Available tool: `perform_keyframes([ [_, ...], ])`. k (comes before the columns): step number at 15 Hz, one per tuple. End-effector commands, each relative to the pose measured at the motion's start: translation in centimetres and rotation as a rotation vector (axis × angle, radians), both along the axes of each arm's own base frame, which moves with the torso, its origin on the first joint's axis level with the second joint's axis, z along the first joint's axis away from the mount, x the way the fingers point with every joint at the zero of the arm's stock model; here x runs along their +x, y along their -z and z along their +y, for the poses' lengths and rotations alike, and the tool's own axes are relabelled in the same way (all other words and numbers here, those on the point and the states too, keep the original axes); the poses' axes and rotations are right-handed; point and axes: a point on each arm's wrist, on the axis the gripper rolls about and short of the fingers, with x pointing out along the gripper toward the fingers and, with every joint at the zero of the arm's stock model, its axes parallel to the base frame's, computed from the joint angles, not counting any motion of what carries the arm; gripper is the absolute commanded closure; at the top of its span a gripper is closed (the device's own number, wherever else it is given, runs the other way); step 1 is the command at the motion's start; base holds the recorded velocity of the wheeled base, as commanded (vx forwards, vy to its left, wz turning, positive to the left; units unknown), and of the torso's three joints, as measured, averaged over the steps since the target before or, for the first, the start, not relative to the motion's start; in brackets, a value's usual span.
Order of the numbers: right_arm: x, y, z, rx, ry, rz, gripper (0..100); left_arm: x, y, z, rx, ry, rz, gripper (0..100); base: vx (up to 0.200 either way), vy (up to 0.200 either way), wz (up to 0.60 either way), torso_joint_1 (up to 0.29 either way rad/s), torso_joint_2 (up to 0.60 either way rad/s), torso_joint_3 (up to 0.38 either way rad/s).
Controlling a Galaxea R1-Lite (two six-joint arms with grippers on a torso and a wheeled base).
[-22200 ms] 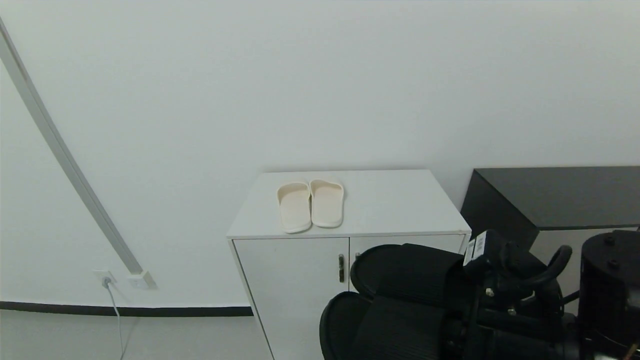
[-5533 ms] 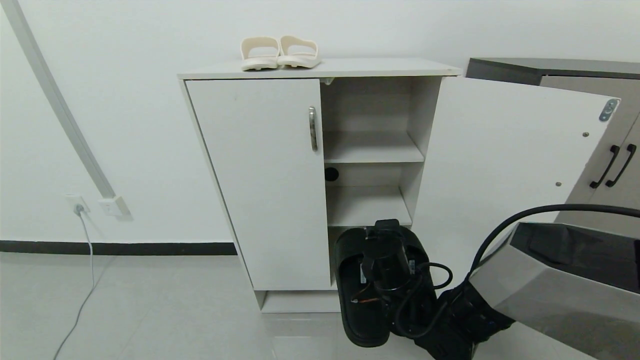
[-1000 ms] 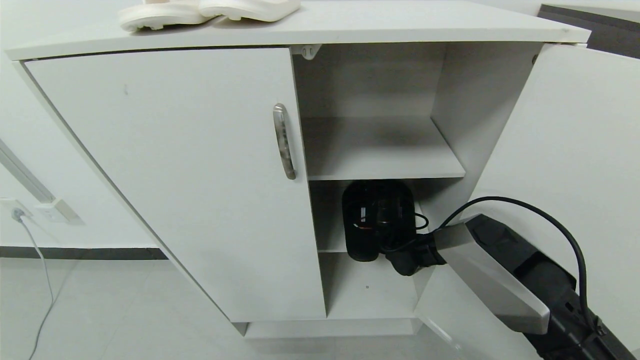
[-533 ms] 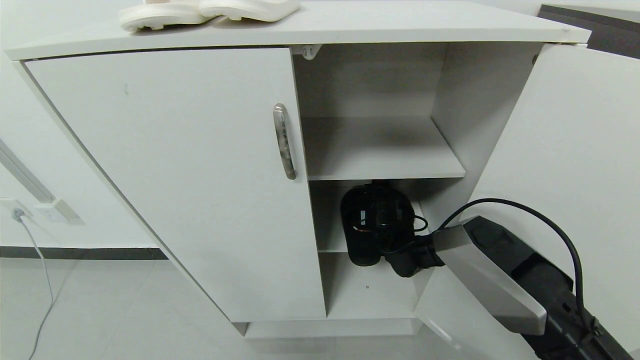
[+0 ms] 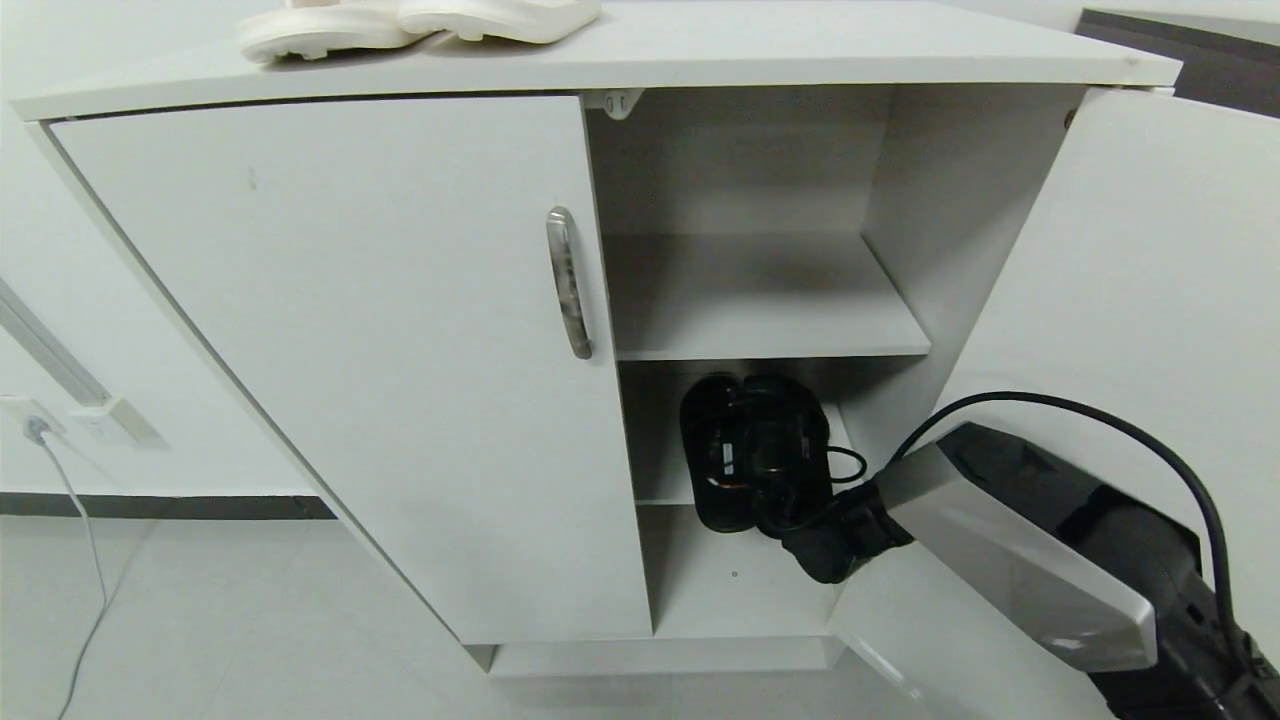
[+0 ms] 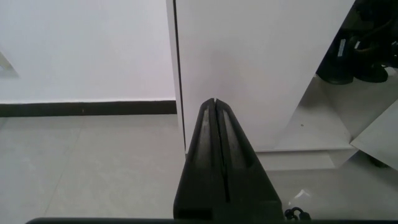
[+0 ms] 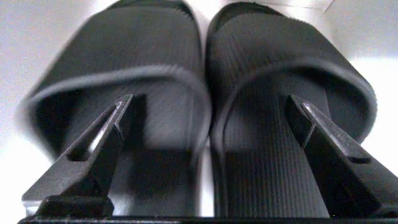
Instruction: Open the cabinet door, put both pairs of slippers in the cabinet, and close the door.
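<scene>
White wall [image 5: 40,230] and pale tiled floor [image 5: 200,620] frame a white two-door cabinet [image 5: 760,55] whose right door [image 5: 1130,250] stands open. On its middle shelf [image 5: 655,470] lies a pair of black ribbed rubber slippers [image 5: 722,450], side by side. The right gripper [image 7: 210,99] sits at them, jaws spread wide, one finger at the opening of each slipper; whether they touch the rubber is unclear. A pair of cream slippers [image 5: 420,20] rests on the cabinet top. The left gripper [image 6: 214,102] hangs low before the closed left door [image 5: 350,350], jaws pressed together, holding nothing.
</scene>
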Motion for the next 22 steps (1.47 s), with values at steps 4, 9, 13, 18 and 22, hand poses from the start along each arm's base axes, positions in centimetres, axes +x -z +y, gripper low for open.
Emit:
perform_keyframes([
  [4,-7.6,-3.2,-1.3,0.003,-0.053,-0.008,0,0.0,0.0,0.0,-0.001,-0.001,0.001,100,0.000,0.000,0.00,0.000,0.00,0.000],
  [9,-14.2,-3.3,-2.8,0.005,-0.109,0.001,0,0.0,0.0,0.0,-0.001,-0.001,0.001,100,0.000,0.000,0.00,0.000,0.00,0.000],
  [13,-15.0,-3.0,-3.1,0.014,-0.073,-0.007,0,0.0,0.0,0.0,-0.003,-0.001,0.000,100,-0.100,0.000,0.00,0.002,0.00,0.002],
  [18,-15.9,-3.5,-2.9,0.015,-0.093,-0.011,0,0.0,0.0,0.0,-0.003,-0.001,0.001,100,-0.200,0.000,0.00,0.001,0.00,0.000],
  [22,-16.3,-3.8,-3.0,0.019,-0.102,-0.014,0,0.0,0.0,0.0,-0.001,-0.002,0.001,100,-0.050,0.000,0.00,0.001,0.00,0.001],
])
